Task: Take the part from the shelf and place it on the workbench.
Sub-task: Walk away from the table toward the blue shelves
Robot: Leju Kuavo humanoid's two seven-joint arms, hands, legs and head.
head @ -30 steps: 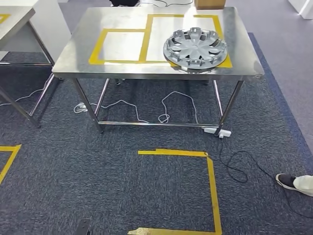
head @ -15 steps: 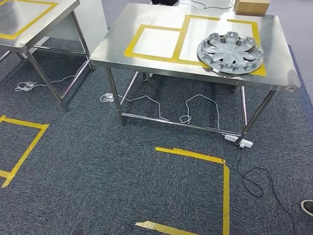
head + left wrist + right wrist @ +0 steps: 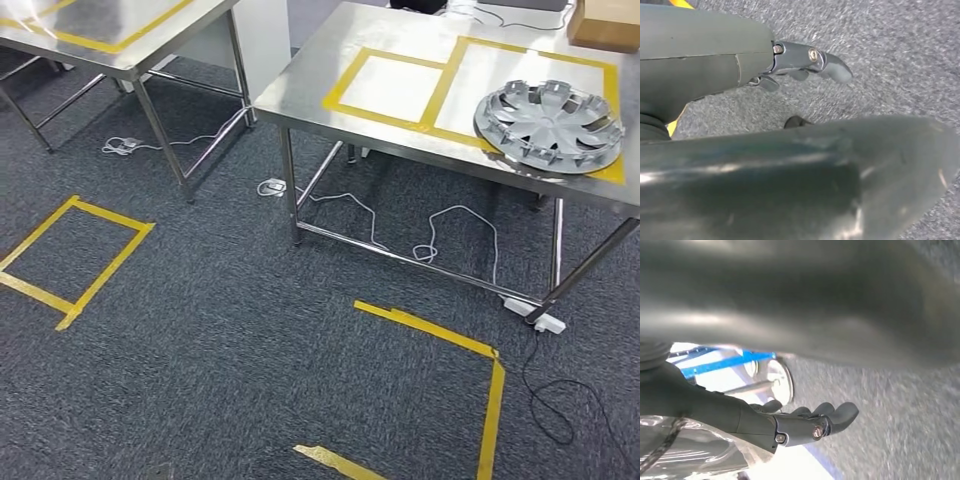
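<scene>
Silver plastic wheel cover with spoked pattern [image 3: 551, 125] lies flat on the stainless steel surface [image 3: 317, 85] at about 2 o'clock in the head view, sitting on the corner of the larger yellow tape rectangle [image 3: 460, 60], its rim overlapping the tape edge nearest the camera. Smaller yellow tape square [image 3: 385, 85] just beside it toward 12 o'clock, sharing one tape line. Brown cardboard box [image 3: 607, 22] at the far edge of the surface, 1 o'clock, apart from the cover. White cable [image 3: 445, 225] loops on the dark grey carpet floor [image 3: 226, 340] under the surface, white power strip [image 3: 540, 315] by the leg at 3 o'clock with a black cord [image 3: 566, 400] trailing off. Yellow tape floor outline [image 3: 453, 350] at 5 o'clock, another yellow floor square [image 3: 75, 255] at 9 o'clock. Second steel surface [image 3: 113, 30] at 11 o'clock, yellow tape on it too. Left hand [image 3: 806, 62] hangs over carpet, fingers fairly straight and apart, holding nothing. Right hand [image 3: 810, 422] likewise extended, fingers loosely spread, nothing in it.
</scene>
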